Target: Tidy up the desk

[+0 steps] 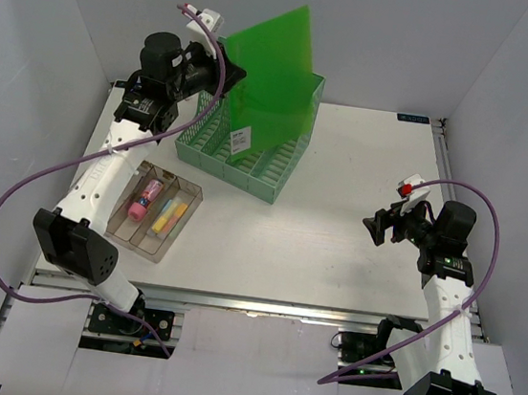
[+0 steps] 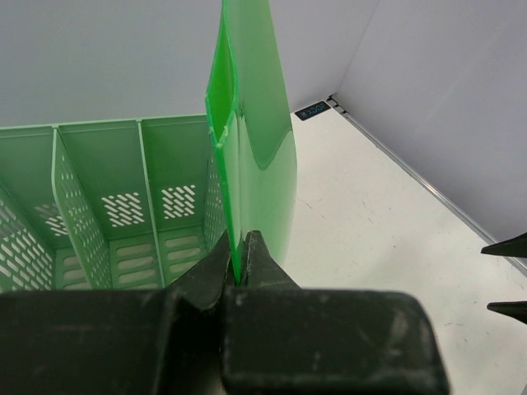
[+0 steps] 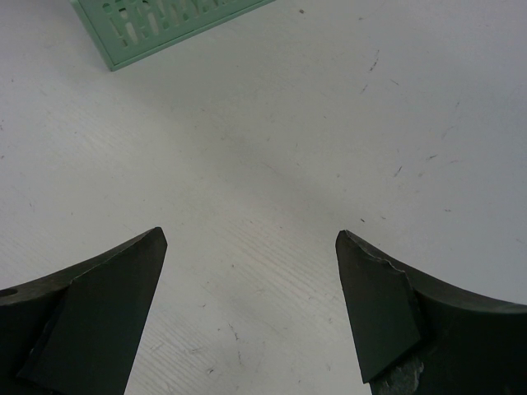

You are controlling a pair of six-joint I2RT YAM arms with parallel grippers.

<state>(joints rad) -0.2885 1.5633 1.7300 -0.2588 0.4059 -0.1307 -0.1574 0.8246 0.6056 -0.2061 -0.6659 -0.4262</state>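
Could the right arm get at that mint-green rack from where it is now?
Probably yes. The right gripper has open, empty jaws, and only bare desk lies between it and the rack. The left gripper, clamped on the green folder, is on the rack's other side.

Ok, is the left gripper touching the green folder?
Touching. The left wrist view shows the left gripper shut on the green folder, its edge pinched between the jaws.

The desk [image 1: 342,188], a wide flat white tabletop, lies level, its surface faintly scuffed and scratched.
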